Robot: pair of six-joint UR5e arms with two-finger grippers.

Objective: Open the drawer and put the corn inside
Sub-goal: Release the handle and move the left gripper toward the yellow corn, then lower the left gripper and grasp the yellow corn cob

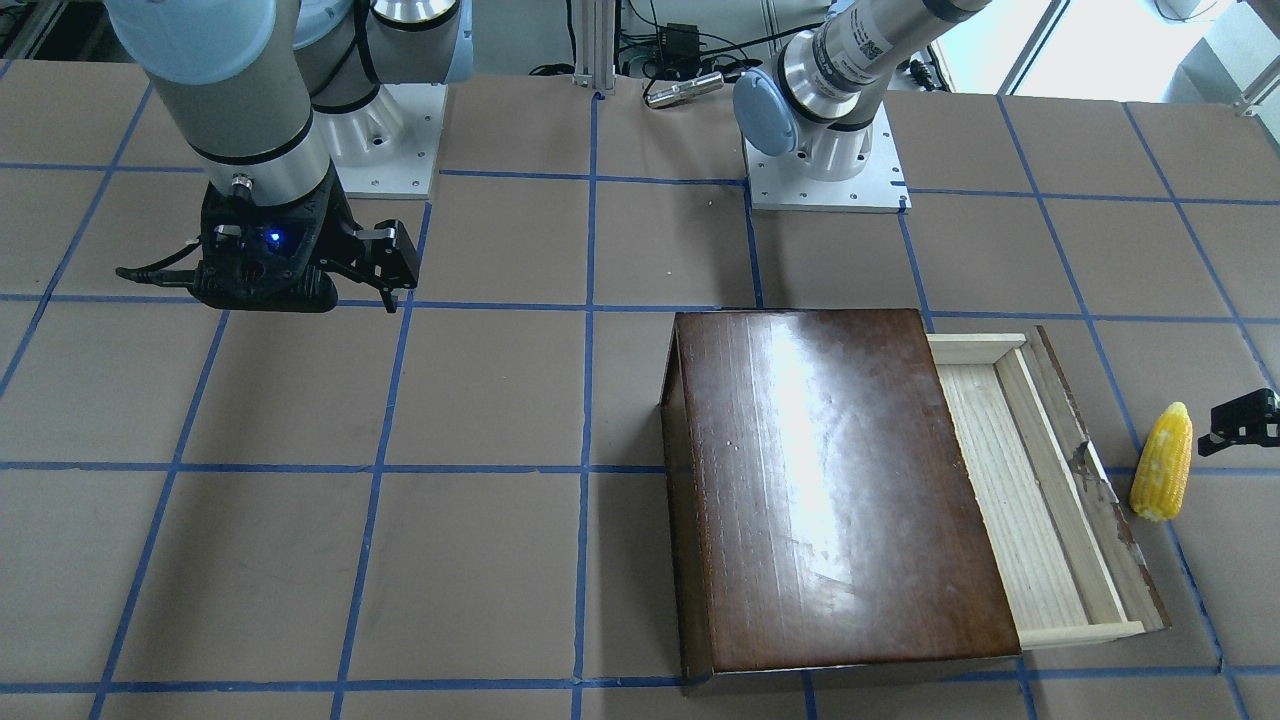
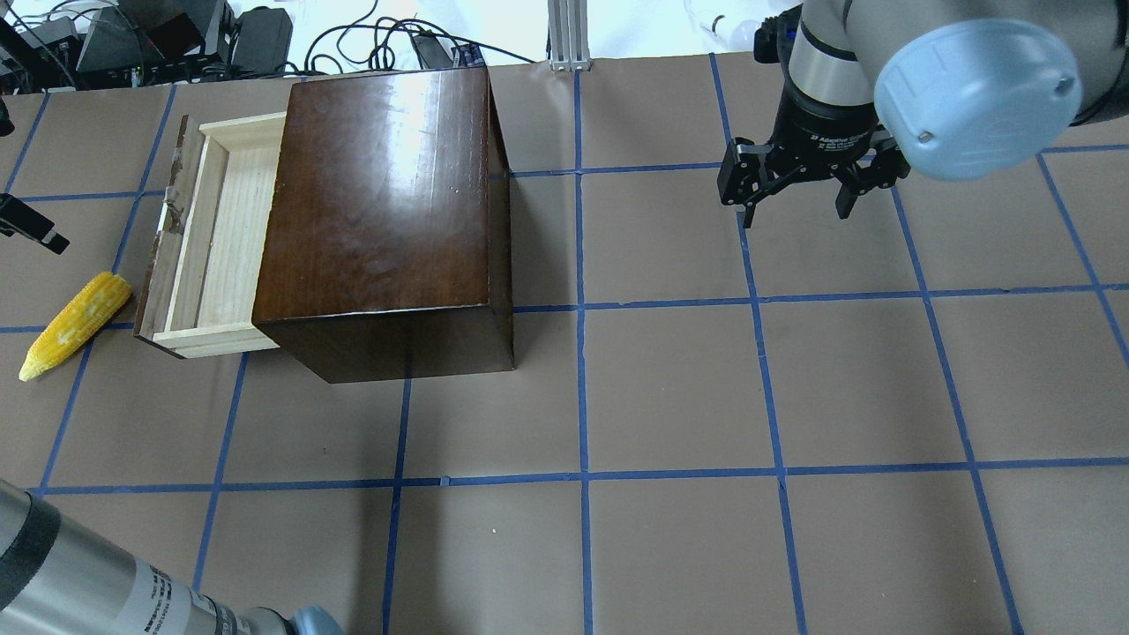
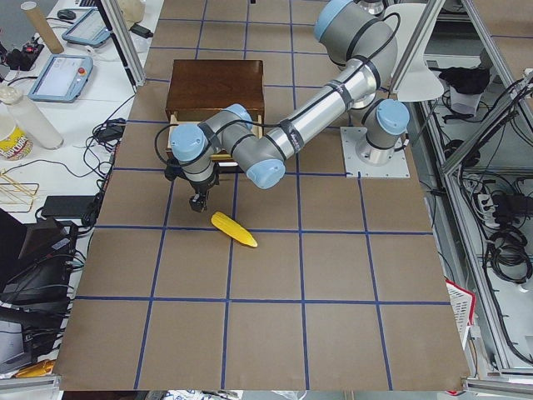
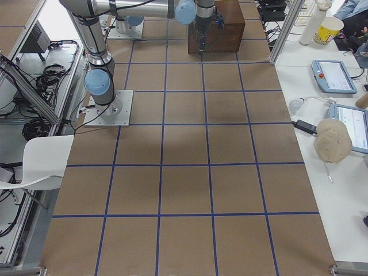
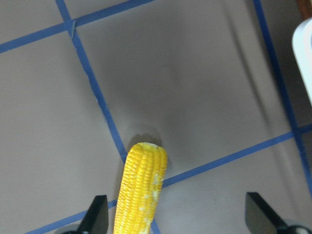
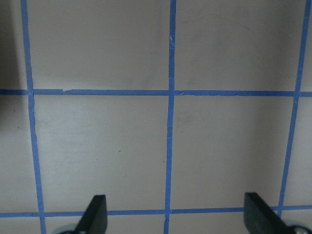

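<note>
The drawer is pulled out of the dark-brown box, and its pale wood tray is empty. The yellow corn lies on the table just outside the drawer's scuffed front panel, apart from it; it also shows in the overhead view. My left gripper is open and hovers over the corn, which lies close to one fingertip. My right gripper is open and empty, hovering far from the box over bare table.
The table is brown paper with a blue tape grid. The box stands at the far side of the robot's left half. Cables and electronics sit past the table's far edge. The arm bases are on the robot's side.
</note>
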